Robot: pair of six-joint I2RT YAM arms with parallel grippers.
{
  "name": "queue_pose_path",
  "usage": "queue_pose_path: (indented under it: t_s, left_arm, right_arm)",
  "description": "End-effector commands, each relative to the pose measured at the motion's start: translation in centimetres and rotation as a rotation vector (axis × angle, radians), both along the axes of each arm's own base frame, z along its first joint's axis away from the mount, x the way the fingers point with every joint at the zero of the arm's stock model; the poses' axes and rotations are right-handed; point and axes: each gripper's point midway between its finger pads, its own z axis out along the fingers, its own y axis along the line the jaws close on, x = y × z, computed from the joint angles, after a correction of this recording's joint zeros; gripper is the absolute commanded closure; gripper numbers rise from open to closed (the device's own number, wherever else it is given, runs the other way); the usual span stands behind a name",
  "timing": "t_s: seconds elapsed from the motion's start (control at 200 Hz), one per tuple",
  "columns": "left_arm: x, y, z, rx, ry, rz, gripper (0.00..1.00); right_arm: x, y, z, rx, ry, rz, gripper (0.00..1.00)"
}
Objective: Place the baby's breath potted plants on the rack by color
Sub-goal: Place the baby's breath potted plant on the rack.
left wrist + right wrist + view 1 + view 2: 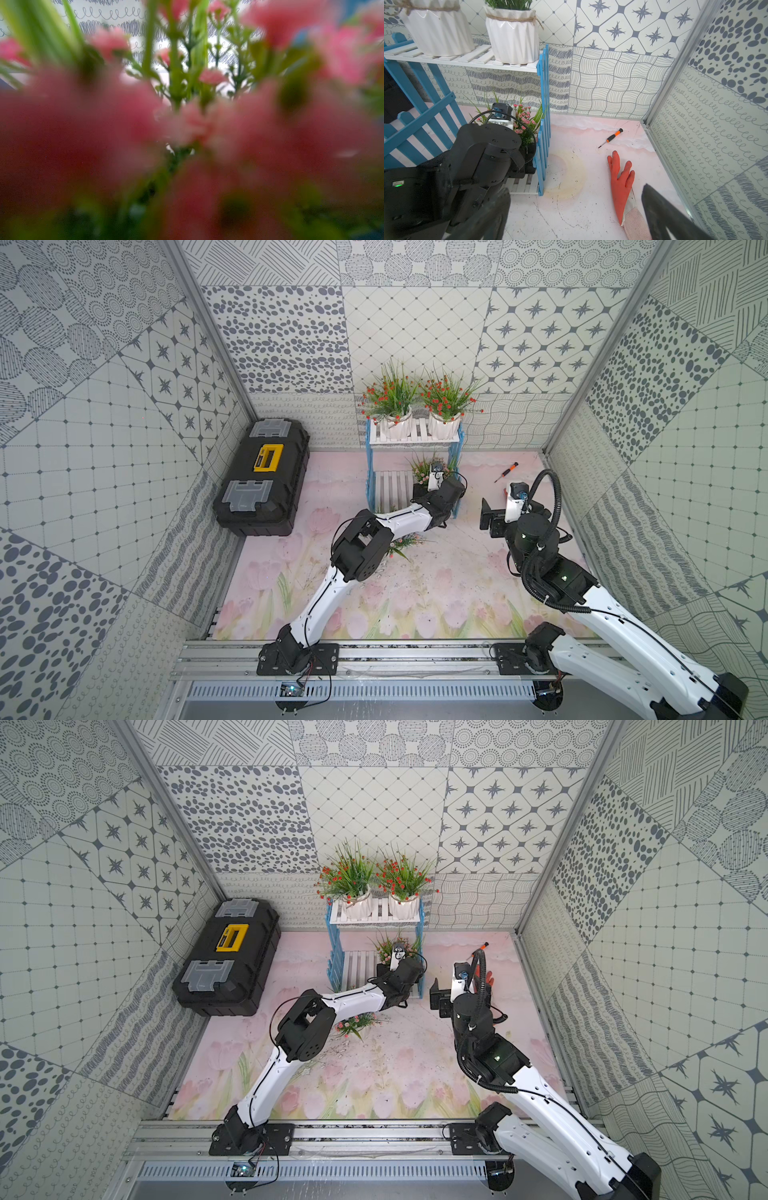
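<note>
Two red-flowered baby's breath potted plants [390,402] [442,400] stand in white pots side by side on the top shelf of the rack [415,440]. A pink-flowered plant [424,466] [523,118] stands at the right end of the lower shelf [392,489]. My left gripper [428,490] reaches in at its base; my wrist hides its pot and my fingers. Blurred pink blooms [212,76] fill the left wrist view. Another pink plant [401,543] sits on the floor, half under my left elbow. My right gripper [575,220] [488,518] hangs open to the right of the rack, holding nothing.
A black and yellow toolbox [262,477] lies against the left wall. An orange-handled screwdriver [611,137] and an orange rubber glove [620,182] lie on the floor right of the rack. Patterned walls close in the back and both sides.
</note>
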Motion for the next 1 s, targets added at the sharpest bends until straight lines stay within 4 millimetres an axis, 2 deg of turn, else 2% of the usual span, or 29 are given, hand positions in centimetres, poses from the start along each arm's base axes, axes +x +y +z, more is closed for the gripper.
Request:
queue_pose_path:
  t_s: [0.0, 0.1, 0.26, 0.46, 0.68, 0.795, 0.996]
  left_arm:
    - [-0.4, 0.5, -1.1, 0.05, 0.045, -0.037, 0.01]
    - [-0.8, 0.1, -1.0, 0.028, 0.032, -0.067, 0.01]
    - [-1.2, -0.4, 0.3, -0.009, -0.03, -0.114, 0.01]
    - [-1.7, -0.9, 2.3, 0.0, -0.053, -0.175, 0.01]
    - [-3.6, -1.9, 4.8, 0.032, -0.076, -0.258, 0.02]
    - [-4.1, -1.1, 5.7, 0.039, -0.031, -0.232, 0.02]
    - [-5.5, -0.7, 7.9, 0.049, -0.019, -0.268, 0.01]
  right_arm:
    - [-0.1, -0.2, 0.8, 0.044, -0.041, -0.008, 0.02]
    - [-0.1, -0.2, 0.7, 0.048, -0.041, -0.008, 0.02]
    - [0.0, -0.1, 0.7, 0.05, -0.044, -0.007, 0.02]
    - [0.0, -0.1, 0.7, 0.054, -0.046, -0.008, 0.02]
    - [0.2, 0.0, 0.5, 0.059, -0.047, -0.007, 0.02]
    - [0.2, 0.0, 0.6, 0.063, -0.05, -0.006, 0.02]
    - [0.2, 0.0, 0.4, 0.065, -0.047, -0.006, 0.02]
